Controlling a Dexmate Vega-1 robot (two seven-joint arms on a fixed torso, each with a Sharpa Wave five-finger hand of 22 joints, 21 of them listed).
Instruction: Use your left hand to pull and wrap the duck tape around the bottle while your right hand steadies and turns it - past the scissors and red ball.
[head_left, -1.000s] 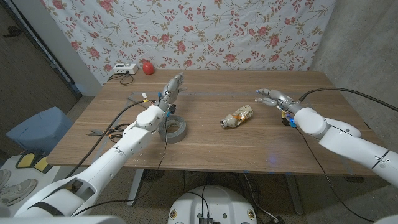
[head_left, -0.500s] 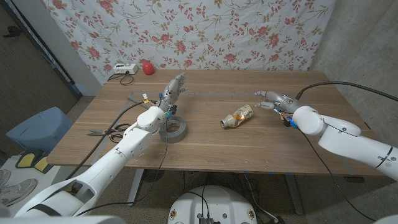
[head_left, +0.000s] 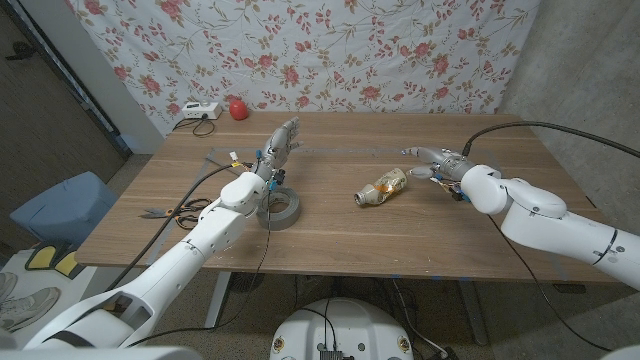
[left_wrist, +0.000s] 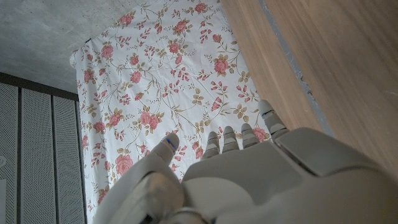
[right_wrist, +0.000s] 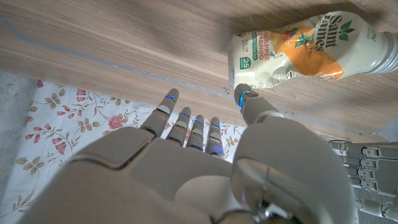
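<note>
The right wrist view showed what the head view could not: the bottle's (right_wrist: 311, 46) printed orange-and-cream label, lying on its side on the bench (head_left: 340, 225), with the right hand's (right_wrist: 205, 162) fingers spread and its thumb tip (right_wrist: 247, 99) just short of the bottle, holding nothing. In the head view the bottle (head_left: 383, 186) lay mid-bench and the right hand (head_left: 432, 160) hovered just beside it. The left hand (head_left: 280, 140) stood raised beyond the duck tape (head_left: 277, 207), fingers straight and apart, holding nothing; the left wrist view showed its fingers (left_wrist: 242, 140) against the floral cloth (left_wrist: 161, 87). The tape roll lay flat near the left forearm. Scissors (head_left: 165, 211) lay at the bench's left edge, a red ball (head_left: 238, 108) and a white device (head_left: 195, 113) near the far left corner. Bare wood lay between tape and bottle.
</note>
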